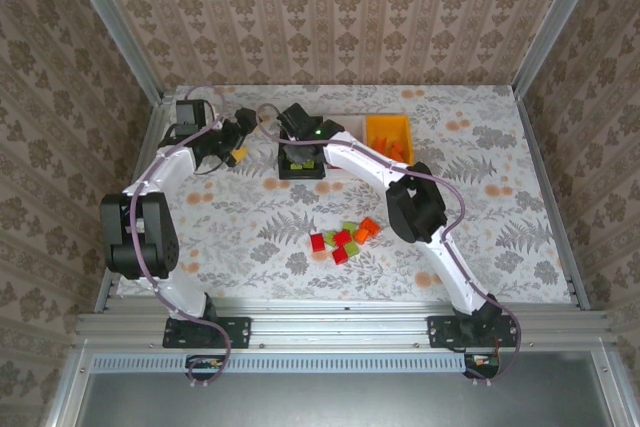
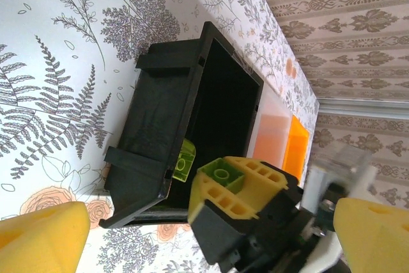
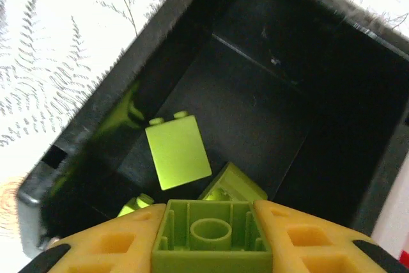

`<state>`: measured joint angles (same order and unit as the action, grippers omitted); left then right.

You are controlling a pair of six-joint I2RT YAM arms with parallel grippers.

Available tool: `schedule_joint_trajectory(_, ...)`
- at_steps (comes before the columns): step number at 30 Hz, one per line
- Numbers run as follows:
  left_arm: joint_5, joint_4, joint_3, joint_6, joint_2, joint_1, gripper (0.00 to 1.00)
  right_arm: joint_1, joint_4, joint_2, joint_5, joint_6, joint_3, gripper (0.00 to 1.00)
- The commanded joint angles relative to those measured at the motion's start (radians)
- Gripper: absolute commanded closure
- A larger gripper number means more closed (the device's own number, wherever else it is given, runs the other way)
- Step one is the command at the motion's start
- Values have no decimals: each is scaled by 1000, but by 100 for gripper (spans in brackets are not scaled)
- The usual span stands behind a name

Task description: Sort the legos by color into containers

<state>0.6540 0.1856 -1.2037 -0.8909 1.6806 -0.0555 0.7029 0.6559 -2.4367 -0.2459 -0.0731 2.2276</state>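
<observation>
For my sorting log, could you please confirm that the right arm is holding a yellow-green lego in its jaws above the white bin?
Not quite: the bin is black, not white. The right wrist view shows the right gripper holding the yellow-green lego in its jaws above the black bin, with other yellow-green legos lying inside.

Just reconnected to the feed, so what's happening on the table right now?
The right gripper holds a yellow-green lego over the black bin, where other yellow-green legos already lie. The left gripper hangs open left of the bin, holding nothing. A mixed pile of red, orange and green legos waits on the table.
</observation>
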Motion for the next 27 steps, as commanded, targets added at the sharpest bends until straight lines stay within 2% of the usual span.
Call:
schedule_joint_trajectory(1,28,-17,4,-16,-5,-1,0,-4,80,-10,8,15,75,58)
schedule_joint_trajectory(4,33,-18,4,-19,-4,-1,0,1,87,5,3,18,88,48)
schedule_joint_trajectory(9,36,-22,5,-24,-14,-2,0,26,81,132,-27,6,28,45)
schedule_joint_trajectory(13,35,-32,9,-31,-27,-19,0,84,-28,369,-86,-69,-303,47)
schedule_joint_trajectory(15,36,-31,9,-32,-28,-40,0,131,-66,491,-109,-146,-503,51)
schedule_joint_trajectory(19,36,-23,6,-25,-37,-64,0,244,-78,640,-148,-339,-792,54)
schedule_joint_trajectory(23,30,-17,3,-20,-37,-64,0,337,-47,665,-127,-467,-896,40)
schedule_joint_trajectory(27,36,-20,3,-23,-28,-69,0,380,-18,591,-73,-507,-890,39)
